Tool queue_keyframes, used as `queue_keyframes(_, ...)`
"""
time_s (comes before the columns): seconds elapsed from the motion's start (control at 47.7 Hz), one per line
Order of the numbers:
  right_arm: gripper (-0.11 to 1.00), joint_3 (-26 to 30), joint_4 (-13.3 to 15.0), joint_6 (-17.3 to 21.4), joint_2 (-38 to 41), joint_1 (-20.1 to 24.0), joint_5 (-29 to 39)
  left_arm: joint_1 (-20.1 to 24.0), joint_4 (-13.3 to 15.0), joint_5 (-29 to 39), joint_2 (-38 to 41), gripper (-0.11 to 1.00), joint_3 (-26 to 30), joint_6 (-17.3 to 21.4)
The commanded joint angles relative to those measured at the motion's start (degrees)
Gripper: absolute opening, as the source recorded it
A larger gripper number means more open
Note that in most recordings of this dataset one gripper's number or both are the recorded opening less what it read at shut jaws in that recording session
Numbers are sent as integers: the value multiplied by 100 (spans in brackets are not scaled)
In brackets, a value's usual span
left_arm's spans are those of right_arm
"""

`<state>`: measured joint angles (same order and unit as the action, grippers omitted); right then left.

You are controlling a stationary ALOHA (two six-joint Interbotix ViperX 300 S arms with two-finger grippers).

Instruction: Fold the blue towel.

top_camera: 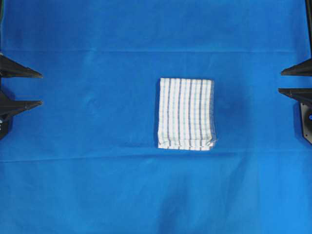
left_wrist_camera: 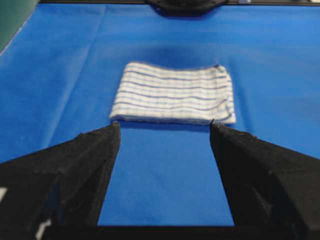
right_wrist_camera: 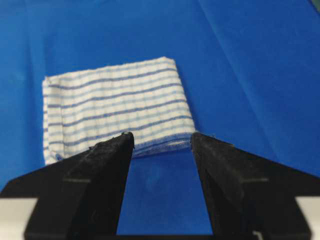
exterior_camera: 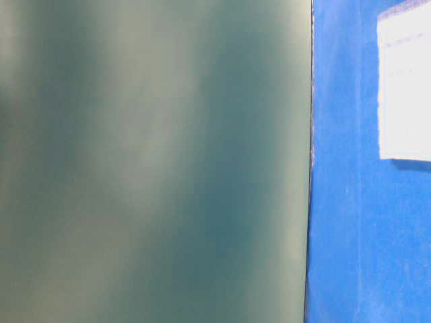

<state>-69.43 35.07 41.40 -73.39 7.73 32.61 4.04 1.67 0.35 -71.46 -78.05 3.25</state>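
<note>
Lying folded into a compact rectangle of several layers, the blue towel (top_camera: pixel 185 113) sits a little right of the middle of the table covering (top_camera: pixel 87 185), well away from every edge. It is white woven cloth crossed by thin dark-blue and light-blue stripes that make a faint check; its stacked edges show along the side nearest the bottom of the overhead view. The covering beneath is plain solid blue fabric with a few soft creases running across it. The left gripper (top_camera: pixel 40 88) reaches in from the left edge with its two black pointed fingers spread wide and nothing between them; in its wrist view the towel (left_wrist_camera: pixel 175 100) lies ahead, apart from the fingertips (left_wrist_camera: pixel 114 131). The right gripper (top_camera: pixel 281 81) comes in from the right edge, its fingers likewise well parted and holding nothing; in its wrist view the tips (right_wrist_camera: pixel 125 141) appear just before the towel's near edge (right_wrist_camera: pixel 117 107). The table-level view is mostly a blurred grey-green surface (exterior_camera: pixel 155 161).
</note>
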Motion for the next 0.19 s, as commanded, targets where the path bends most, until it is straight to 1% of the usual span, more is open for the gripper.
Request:
queue_keyframes(0.0, 56, 62, 26, 9, 88, 18, -44, 18, 9, -26, 44, 66, 70, 0)
queue_keyframes(0.168, 56, 62, 35, 9, 79, 18, -44, 18, 9, -26, 44, 66, 70, 0)
